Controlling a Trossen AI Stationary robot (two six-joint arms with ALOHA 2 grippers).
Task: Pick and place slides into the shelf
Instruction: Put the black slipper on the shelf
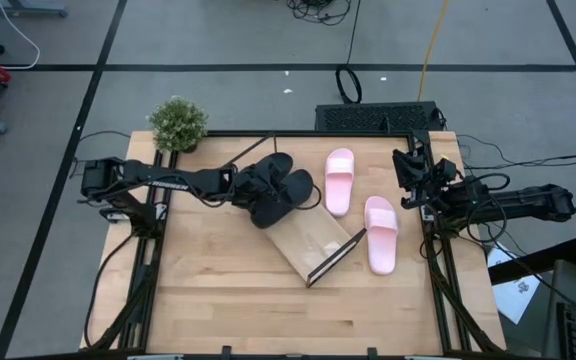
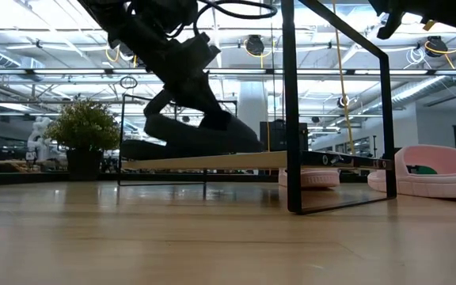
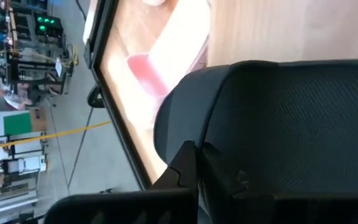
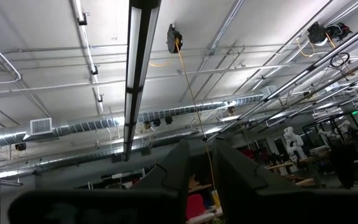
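The left hand (image 1: 240, 183) grips a black slide (image 1: 268, 178) over the far end of the wooden shelf (image 1: 313, 243), which lies slanted mid-desk. A second black slide (image 1: 290, 195) rests just beside it. Two pink slides (image 1: 339, 180) lie on the desk (image 1: 218, 290) right of the shelf. The right hand (image 1: 405, 165) waits at the right edge, narrowly parted, holding nothing

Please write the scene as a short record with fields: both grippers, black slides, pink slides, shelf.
left gripper: shut on a black slide, over the shelf's far end
right gripper: waits at the table's right edge
other black slide: beside the held one, at the shelf's far end
pink slides: on the table, right of the shelf
shelf: stands diagonally mid-table
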